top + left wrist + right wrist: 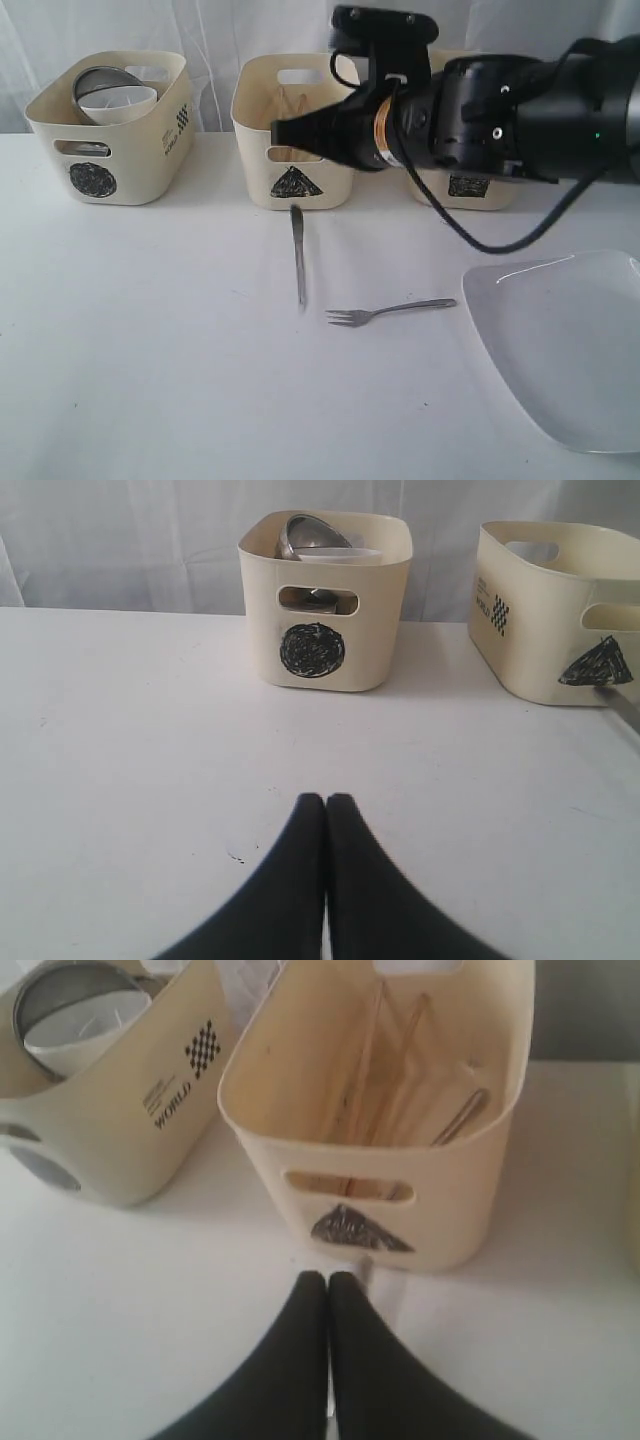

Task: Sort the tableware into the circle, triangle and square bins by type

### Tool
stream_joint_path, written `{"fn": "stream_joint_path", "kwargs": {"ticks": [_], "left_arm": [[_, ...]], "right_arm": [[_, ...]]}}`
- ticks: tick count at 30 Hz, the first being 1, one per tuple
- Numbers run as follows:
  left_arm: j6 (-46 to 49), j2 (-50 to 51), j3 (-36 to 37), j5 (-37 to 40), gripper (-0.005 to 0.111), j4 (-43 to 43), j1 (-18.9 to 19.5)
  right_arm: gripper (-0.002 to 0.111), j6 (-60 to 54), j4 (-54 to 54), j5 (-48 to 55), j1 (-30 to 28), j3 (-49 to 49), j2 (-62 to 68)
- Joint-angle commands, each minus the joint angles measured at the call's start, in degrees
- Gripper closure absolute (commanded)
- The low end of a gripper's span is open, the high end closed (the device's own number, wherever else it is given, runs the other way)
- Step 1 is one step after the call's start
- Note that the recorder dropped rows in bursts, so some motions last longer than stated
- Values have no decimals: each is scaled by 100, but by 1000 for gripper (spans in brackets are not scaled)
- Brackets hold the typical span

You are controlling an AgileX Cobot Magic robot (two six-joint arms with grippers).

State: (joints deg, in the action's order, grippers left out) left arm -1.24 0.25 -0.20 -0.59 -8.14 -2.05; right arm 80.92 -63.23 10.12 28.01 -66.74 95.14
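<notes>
Currently right gripper (327, 1282) hovers by triangle bin (470, 1210), fingers together, empty; left gripper (325, 802) faces circle bin from a distance, fingers nearly shut, nothing visible between them. Chopsticks (362, 1070) inside suggest knife (298, 255), fork (392, 310) belong there too.

Robotics laboratory set-up, staged for a sorting trial. A white desk (150, 380) stands before a plain white curtain (230, 30) that closes off the whole 12 o'clock side. The circle bin (110, 125), triangle bin (290, 140) and square bin (470, 190), alike cream tubs with hand-drawn black marks, line the desk from 10 to 1 o'clock. A black robot arm (520, 110) reaches in from 3 o'clock.
</notes>
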Motion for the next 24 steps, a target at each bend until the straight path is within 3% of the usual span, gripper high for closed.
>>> {"fn": "stream_joint_path", "kwargs": {"ticks": [1,11,19,24], "left_arm": [[0,-25,20,-17,107,-24,17],[0,-25,20,-17,107,-24,17],[0,-25,20,-17,107,-24,17],[0,-25,20,-17,107,-24,17]], "right_arm": [[108,33,-151,-37,-183,-385,218],[107,-268,772,33,-13,329,437],[69,-3390,815,-161,719,314,482],[68,-3424,3445,2572,1524,-1055,1214]]}}
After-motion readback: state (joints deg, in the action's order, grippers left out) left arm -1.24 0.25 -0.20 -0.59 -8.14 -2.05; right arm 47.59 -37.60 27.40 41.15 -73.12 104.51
